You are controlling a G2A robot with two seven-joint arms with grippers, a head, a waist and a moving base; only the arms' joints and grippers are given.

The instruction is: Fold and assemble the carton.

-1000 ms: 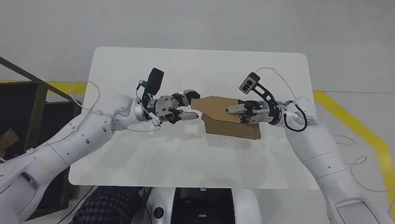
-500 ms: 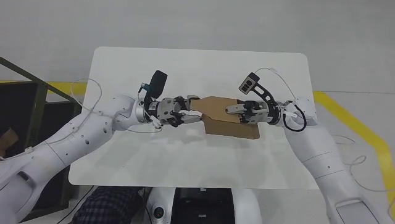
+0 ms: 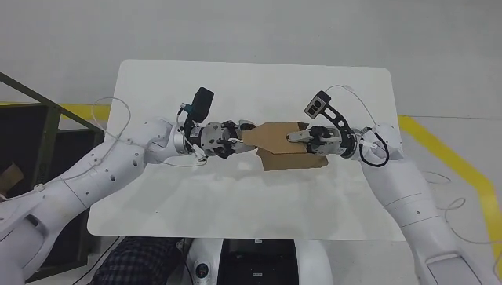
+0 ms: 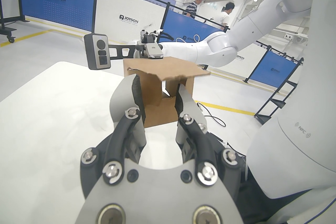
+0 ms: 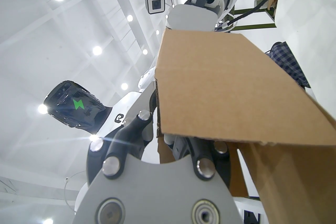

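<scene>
A brown cardboard carton (image 3: pixel 282 145) is held well above the middle of the white table (image 3: pixel 157 199). It is opened into a tube with a loose flap at the end facing my left arm. My left gripper (image 3: pixel 249 139) is open at that end, its fingers (image 4: pixel 136 93) straddling the carton (image 4: pixel 168 68) at the lower flap. At the opposite end my right gripper (image 3: pixel 294 137) is shut on the edge of the top panel, and the left wrist view shows it (image 4: pixel 152 55) there too. In the right wrist view the carton (image 5: pixel 223 88) hides one of that gripper's fingers.
The table has bare room on all sides of the carton. A dark green rack (image 3: pixel 31 128) stands off the table's left edge. Each arm's wrist camera on its bracket (image 3: pixel 316 106) sticks up close to the carton.
My left gripper has partly closed at the carton's open end. The carton has gone from a flattened slant to a squarer tube and looks shorter from above. My right gripper kept its hold.
</scene>
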